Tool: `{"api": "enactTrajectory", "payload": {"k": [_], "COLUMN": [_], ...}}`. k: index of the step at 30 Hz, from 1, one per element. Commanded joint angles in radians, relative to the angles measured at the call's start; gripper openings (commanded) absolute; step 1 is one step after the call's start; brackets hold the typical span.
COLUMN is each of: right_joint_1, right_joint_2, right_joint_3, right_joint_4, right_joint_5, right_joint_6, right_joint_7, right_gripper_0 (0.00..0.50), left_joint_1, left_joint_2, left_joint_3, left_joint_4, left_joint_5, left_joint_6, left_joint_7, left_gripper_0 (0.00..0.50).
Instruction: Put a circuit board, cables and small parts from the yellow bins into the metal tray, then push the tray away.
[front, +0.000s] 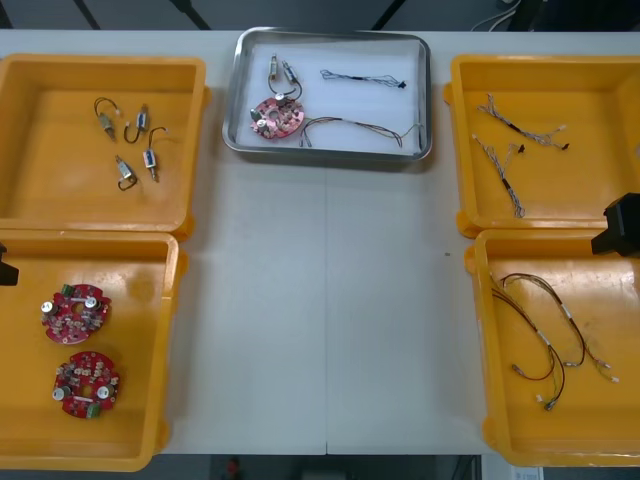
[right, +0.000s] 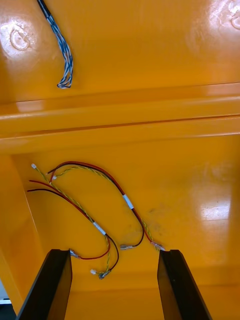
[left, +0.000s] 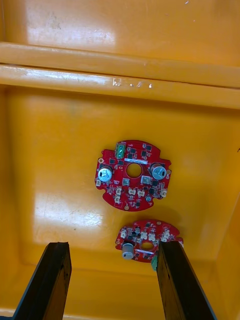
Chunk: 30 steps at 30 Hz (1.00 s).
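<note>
The metal tray (front: 425, 95) sits at the table's far middle and holds a round red circuit board (front: 277, 116), small metal parts (front: 283, 72), a black cable (front: 362, 77) and a thin cable (front: 355, 128). My left gripper (left: 112, 280) hangs open above the near left yellow bin (left: 60, 165), with two red circuit boards (left: 132, 175) beyond its fingers. My right gripper (right: 116, 282) hangs open over the near right bin (right: 190, 170), above red and yellow cables (right: 95, 200). In the front view only a bit of the right arm (front: 622, 226) shows at the right edge.
The far left bin (front: 60, 190) holds several small metal parts (front: 130, 145). The far right bin (front: 590, 95) holds twisted blue and white cables (front: 505, 150). The near left bin holds two boards (front: 76, 312).
</note>
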Motion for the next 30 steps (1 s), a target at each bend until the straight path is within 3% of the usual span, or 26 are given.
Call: {"api": "enactTrajectory", "payload": {"k": [1,8,30], "right_joint_1": [0.028,0.039,0.039], "right_joint_2": [-0.015,0.018,0.018], "right_joint_3": [-0.028,-0.028,-0.028], "right_joint_4": [-0.039,-0.039,-0.039], "right_joint_5": [0.035,0.079,0.079], "right_joint_6": [-0.015,-0.015,-0.015], "right_joint_7": [0.041,0.047,0.047], "right_gripper_0": [0.5,0.5,0.5], "left_joint_1": [0.023,0.023,0.023], "left_joint_2": [0.043,0.043,0.043], "left_joint_3": [0.031,0.031,0.031], "left_joint_4": [-0.006,-0.006,-0.006], "left_joint_5": [0.002,0.002,0.002], "left_joint_6": [-0.009,-0.009,-0.009], "left_joint_7": [-0.068,-0.068,-0.068], "left_gripper_0": [0.5,0.5,0.5]}}
